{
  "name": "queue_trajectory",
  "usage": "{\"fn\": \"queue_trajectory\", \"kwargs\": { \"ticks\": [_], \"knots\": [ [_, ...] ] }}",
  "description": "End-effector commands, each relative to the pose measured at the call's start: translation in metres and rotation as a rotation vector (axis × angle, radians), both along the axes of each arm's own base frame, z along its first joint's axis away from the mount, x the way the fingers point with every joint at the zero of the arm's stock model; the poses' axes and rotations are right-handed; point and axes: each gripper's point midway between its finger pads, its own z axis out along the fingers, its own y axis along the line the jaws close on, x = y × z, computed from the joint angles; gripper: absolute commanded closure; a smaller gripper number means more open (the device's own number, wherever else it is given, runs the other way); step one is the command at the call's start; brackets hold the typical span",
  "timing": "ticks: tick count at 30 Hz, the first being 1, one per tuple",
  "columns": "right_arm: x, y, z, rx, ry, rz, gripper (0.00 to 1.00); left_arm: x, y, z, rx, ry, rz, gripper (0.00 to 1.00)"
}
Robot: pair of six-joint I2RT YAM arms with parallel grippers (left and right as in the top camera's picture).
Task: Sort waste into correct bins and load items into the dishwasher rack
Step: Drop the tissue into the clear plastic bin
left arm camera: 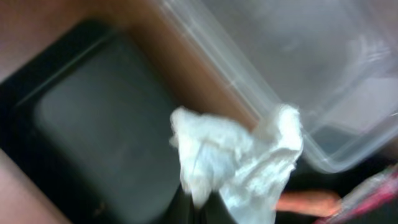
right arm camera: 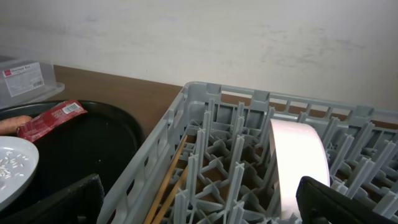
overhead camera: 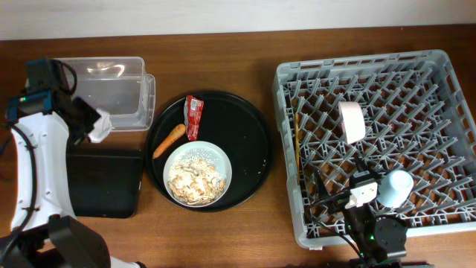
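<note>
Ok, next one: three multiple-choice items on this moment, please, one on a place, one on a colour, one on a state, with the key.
1. Where are the chopsticks? A on the round tray; B in the rack; C in the clear box.
2. What colour is the wrapper? A green; B blue; C red.
3. What state is the left claw in? A shut on the tissue; B shut on the carrot; C open and empty.
Key: 1 B, they lie among the grey pegs at the rack's left side; 2 C, it shows bright red in the overhead view; 3 A, the white tissue hangs from its closed tips.
</note>
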Motion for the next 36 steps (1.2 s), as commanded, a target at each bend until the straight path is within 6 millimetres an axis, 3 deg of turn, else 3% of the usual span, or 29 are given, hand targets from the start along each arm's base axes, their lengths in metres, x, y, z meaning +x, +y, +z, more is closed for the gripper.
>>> {"fn": "queue_trajectory", "kwargs": {
  "ticks": [1, 3, 4, 6, 7, 9, 11, 12, 14, 15, 18, 20, 21, 22, 24, 27, 28, 29, 31, 32, 33, 34, 36],
  "knots": [
    [0.001, -0.003, -0.003, 0.007, 0.008, -0.015, 0.02, 0.055, -0.023, -0.002, -0.119, -0.178, -0.172, 1.0],
    [0.001, -0.003, -0.003, 0.007, 0.008, -0.015, 0.02, 0.083, -0.027, -0.001, -0.144, -0.269, -0.21, 0.97],
    [0.001, -0.003, -0.003, 0.007, 0.008, -0.015, 0.02, 0.092, -0.026, -0.009, -0.138, -0.276, -0.215, 0.85],
    [0.001, -0.003, -0.003, 0.007, 0.008, -0.015, 0.02, 0.104, -0.033, -0.029, -0.105, -0.253, -0.313, 0.43],
    [0.001, -0.003, -0.003, 0.007, 0.008, -0.015, 0.02, 0.106, -0.039, -0.034, -0.099, -0.242, -0.346, 0.32],
    [0.001, -0.003, -0.003, 0.007, 0.008, -0.015, 0.02, 0.108, -0.049, -0.028, -0.085, -0.241, -0.398, 0.26],
    [0.001, -0.003, -0.003, 0.007, 0.008, -0.015, 0.02, 0.114, -0.059, -0.004, -0.051, -0.242, -0.434, 0.23],
    [0.001, -0.003, -0.003, 0.007, 0.008, -0.015, 0.02, 0.116, -0.07, 0.011, -0.036, -0.242, -0.47, 0.23],
    [0.001, -0.003, -0.003, 0.007, 0.008, -0.015, 0.02, 0.116, -0.12, 0.021, 0.004, -0.221, -0.638, 0.24],
    [0.001, -0.003, -0.003, 0.007, 0.008, -0.015, 0.02, 0.115, -0.139, 0.015, 0.052, -0.185, -0.682, 0.24],
    [0.001, -0.003, -0.003, 0.007, 0.008, -0.015, 0.02, 0.115, -0.166, -0.006, 0.231, -0.078, -0.708, 0.23],
    [0.001, -0.003, -0.003, 0.007, 0.008, -0.015, 0.02, 0.117, -0.18, -0.009, 0.184, -0.097, -0.725, 0.43],
    [0.001, -0.003, -0.003, 0.007, 0.008, -0.015, 0.02, 0.114, -0.183, -0.005, 0.164, -0.102, -0.73, 0.72],
    [0.001, -0.003, -0.003, 0.007, 0.008, -0.015, 0.02, 0.111, -0.181, 0.0, 0.161, -0.105, -0.718, 0.83],
    [0.001, -0.003, -0.003, 0.007, 0.008, -0.015, 0.02, 0.104, -0.169, 0.022, 0.165, -0.136, -0.68, 0.96],
    [0.001, -0.003, -0.003, 0.007, 0.008, -0.015, 0.02, 0.1, -0.127, 0.044, 0.188, -0.171, -0.579, 0.99],
    [0.001, -0.003, -0.003, 0.007, 0.008, -0.015, 0.02, 0.101, -0.107, 0.043, 0.198, -0.168, -0.535, 1.0],
    [0.001, -0.003, -0.003, 0.007, 0.008, -0.015, 0.02, 0.108, -0.08, 0.032, 0.204, -0.155, -0.479, 1.0],
    [0.001, -0.003, -0.003, 0.007, 0.008, -0.015, 0.02, 0.125, -0.045, 0.004, 0.233, -0.13, -0.406, 0.99],
    [0.001, -0.003, -0.003, 0.007, 0.008, -0.015, 0.02, 0.13, -0.036, -0.018, 0.224, -0.1, -0.394, 0.73],
    [0.001, -0.003, -0.003, 0.007, 0.008, -0.015, 0.02, 0.131, -0.036, -0.031, 0.203, -0.079, -0.399, 0.53],
    [0.001, -0.003, -0.003, 0.007, 0.008, -0.015, 0.02, 0.129, -0.041, -0.047, 0.163, -0.046, -0.416, 0.01],
    [0.001, -0.003, -0.003, 0.007, 0.008, -0.015, 0.02, 0.123, -0.042, -0.04, 0.16, -0.03, -0.42, 0.01]
  ]
}}
